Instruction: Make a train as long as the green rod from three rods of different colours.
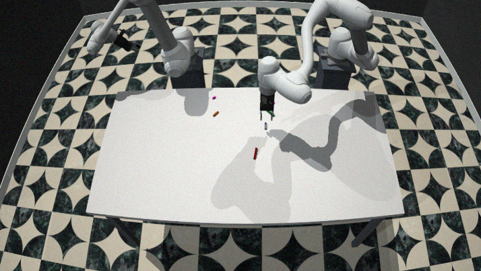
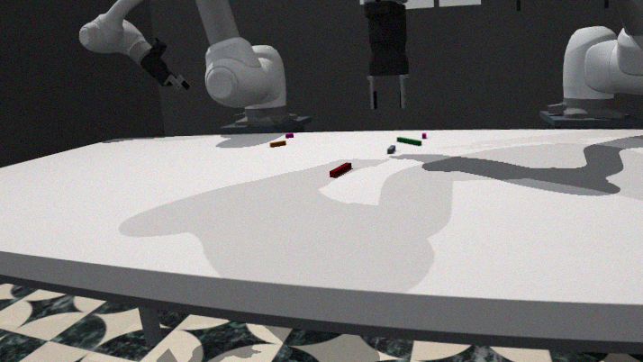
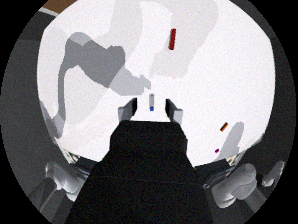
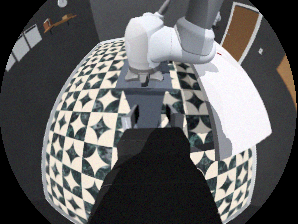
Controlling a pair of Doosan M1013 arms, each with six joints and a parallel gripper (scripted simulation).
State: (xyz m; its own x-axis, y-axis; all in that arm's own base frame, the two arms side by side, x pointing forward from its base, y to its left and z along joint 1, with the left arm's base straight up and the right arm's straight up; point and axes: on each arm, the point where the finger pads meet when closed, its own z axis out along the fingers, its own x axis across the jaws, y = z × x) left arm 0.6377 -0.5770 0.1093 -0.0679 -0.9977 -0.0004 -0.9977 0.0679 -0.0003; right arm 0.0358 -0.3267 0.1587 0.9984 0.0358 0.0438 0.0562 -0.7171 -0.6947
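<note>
Left claw (image 1: 266, 118) (image 2: 388, 107) (image 3: 151, 106) wide and empty, raised above the surface (image 1: 151, 175) (image 2: 90, 203) (image 3: 235, 75) (image 4: 240, 100); grey rod (image 1: 265, 127) (image 3: 151, 98) and blue rod (image 1: 265, 123) (image 3: 151, 108) lie end to end below it; green rod (image 1: 271, 114) (image 2: 409, 141) near them; orange rod (image 1: 215, 114) (image 2: 277, 144) (image 3: 224, 127) well apart, open room between; one magenta rod (image 1: 213, 98) (image 2: 289, 135) (image 3: 217, 150) near the arm-side edge; red rod (image 1: 255, 154) (image 2: 340, 170) (image 3: 172, 39) well inside the edges; right claw (image 1: 137, 47) (image 2: 184, 84) (image 4: 151, 115) wide, empty, beyond the edge.

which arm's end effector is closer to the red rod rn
Left. The left end effector hangs over the table near the red rod; the right end effector is off beyond the table's edge.
</note>
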